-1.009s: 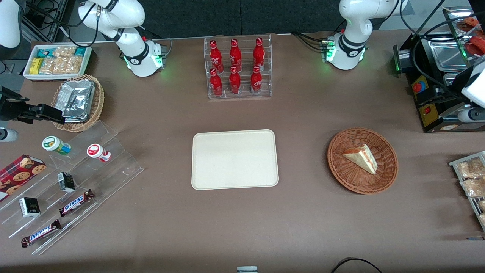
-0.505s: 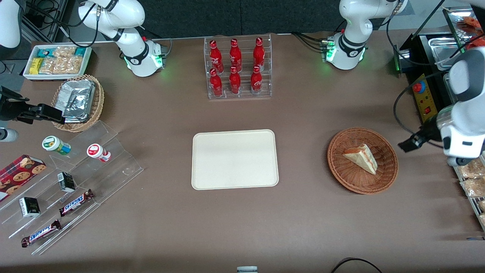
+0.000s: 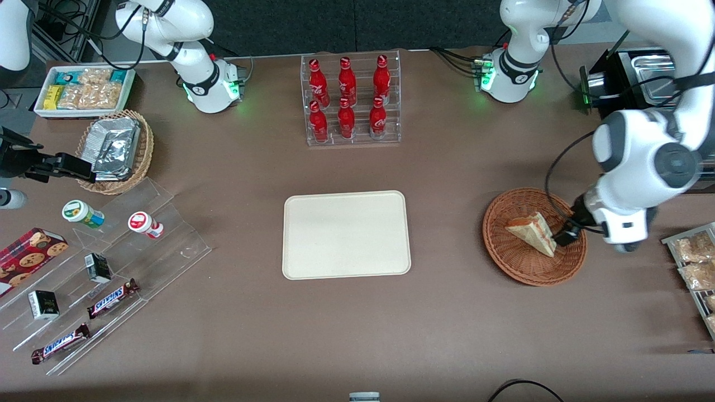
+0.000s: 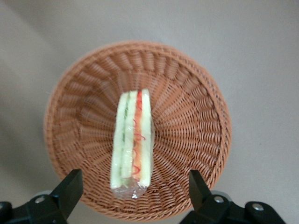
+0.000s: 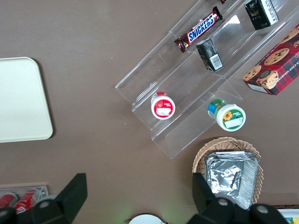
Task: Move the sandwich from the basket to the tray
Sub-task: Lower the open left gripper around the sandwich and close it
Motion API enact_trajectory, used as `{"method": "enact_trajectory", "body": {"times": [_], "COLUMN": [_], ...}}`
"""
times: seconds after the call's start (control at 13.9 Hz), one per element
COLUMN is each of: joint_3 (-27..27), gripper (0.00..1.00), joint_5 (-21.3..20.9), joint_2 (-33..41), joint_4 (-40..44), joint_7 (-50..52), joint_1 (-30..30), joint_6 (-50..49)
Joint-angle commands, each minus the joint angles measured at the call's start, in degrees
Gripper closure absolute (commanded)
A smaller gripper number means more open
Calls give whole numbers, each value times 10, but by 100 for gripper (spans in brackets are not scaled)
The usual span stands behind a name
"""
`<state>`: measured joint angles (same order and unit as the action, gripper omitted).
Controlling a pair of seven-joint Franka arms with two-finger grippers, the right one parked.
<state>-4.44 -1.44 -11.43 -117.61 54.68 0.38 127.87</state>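
Left arm's black two-finger gripper [image 4: 133, 191] found poised above the round, shallow, reddish-brown woven wicker basket [image 3: 516, 268], over its rim toward the working arm's end of the table. White forearm and wrist angled down from that end, bulky elbow joint above the table just beside the basket, a black cable looped alongside. Fingers [image 4: 67, 189] spread wide, one on either side of the small triangular wedge of pale white bread sandwich [image 3: 530, 231], touching neither it nor the wicker in the wrist view. Nothing held. Sandwich seen lying in the basket's middle, on its narrow side in the front view, cut edge turned toward the wrist camera with red, orange and green filling layers showing; clear wrapping visible around it. Flat cream-coloured rectangular plastic tray [image 3: 346, 234] sat well apart from the basket, toward the parked arm's end, with bare brown tabletop [image 3: 447, 312] between. Clear acrylic rack of red bottles [image 3: 350, 100] stood farther from the front camera than the tray.
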Motion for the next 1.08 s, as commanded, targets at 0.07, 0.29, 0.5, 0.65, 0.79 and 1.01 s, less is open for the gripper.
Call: {"method": "enact_trajectory", "body": {"times": [0.07,0.29,0.5,0.65,0.79,1.01], "joint_3": [0,0,0,0,0,1], "gripper": [0,0,0,0,0,1], "joint_5": [-4,-4,-4,-4,-4,-8], "joint_2": [8,-4,-7,-16,-25,-33], "joint_4": [-70,-79,-87,-88,-87,-88], "joint_7": [15,16,16,17,19,20], "joint_1": [-6,-6,-6,-6,-7,-19], "joint_6": [96,103,109,113,114,114]}}
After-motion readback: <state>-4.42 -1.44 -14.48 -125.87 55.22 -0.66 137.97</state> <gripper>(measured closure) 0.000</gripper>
